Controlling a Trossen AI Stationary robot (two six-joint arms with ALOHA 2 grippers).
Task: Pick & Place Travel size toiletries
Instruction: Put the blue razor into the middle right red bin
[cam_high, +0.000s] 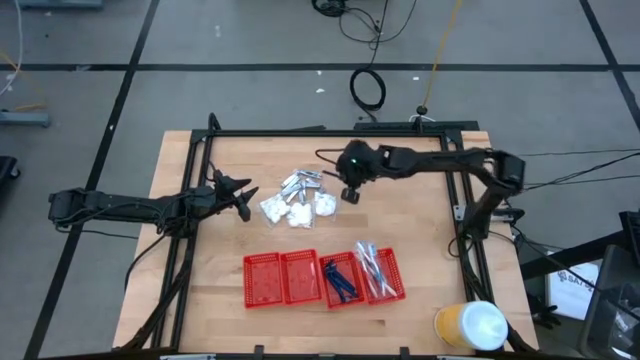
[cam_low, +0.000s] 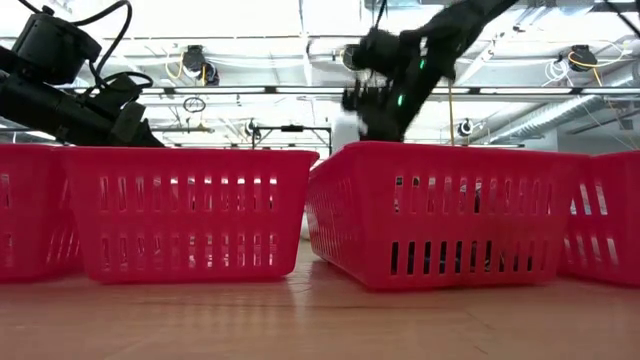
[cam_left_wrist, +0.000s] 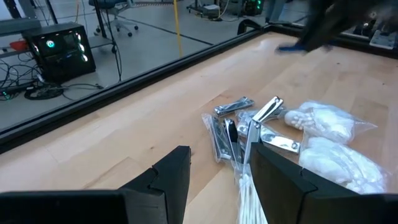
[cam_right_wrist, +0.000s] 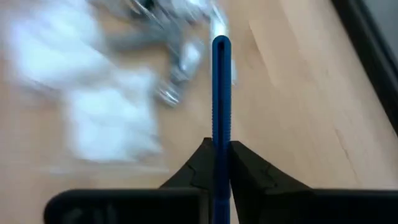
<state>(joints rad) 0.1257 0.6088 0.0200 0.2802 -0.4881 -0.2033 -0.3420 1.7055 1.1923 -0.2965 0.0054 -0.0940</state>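
Observation:
A pile of toiletries (cam_high: 296, 199) lies at the table's middle: white soft packets (cam_left_wrist: 329, 134), silvery pieces (cam_left_wrist: 249, 121) and pale sticks (cam_left_wrist: 247, 196). My left gripper (cam_high: 241, 196) is open just left of the pile; in its wrist view (cam_left_wrist: 236, 180) the pale sticks lie between its fingers without plain contact. My right gripper (cam_high: 348, 192) hovers at the pile's right edge, shut on a dark blue stick (cam_right_wrist: 221, 81). Near the front edge stand red baskets (cam_high: 325, 278); one holds blue sticks (cam_high: 340, 281), and another holds pale sticks (cam_high: 372, 270). My right gripper (cam_right_wrist: 221, 149) pinches the dark blue stick between its two fingers near one end (cam_right_wrist: 221, 127). The fingers lie along the stick, which runs straight out past the fingertips. Its free end (cam_right_wrist: 221, 43) shows over the blurred pile; whether it touches anything I cannot tell.
A black frame rail (cam_high: 330, 131) runs round the table's far and side edges. A yellow tub with a white lid (cam_high: 470, 326) sits at the near right corner. The two left baskets (cam_high: 280, 278) show nothing inside. Bare wood lies between the pile and the baskets.

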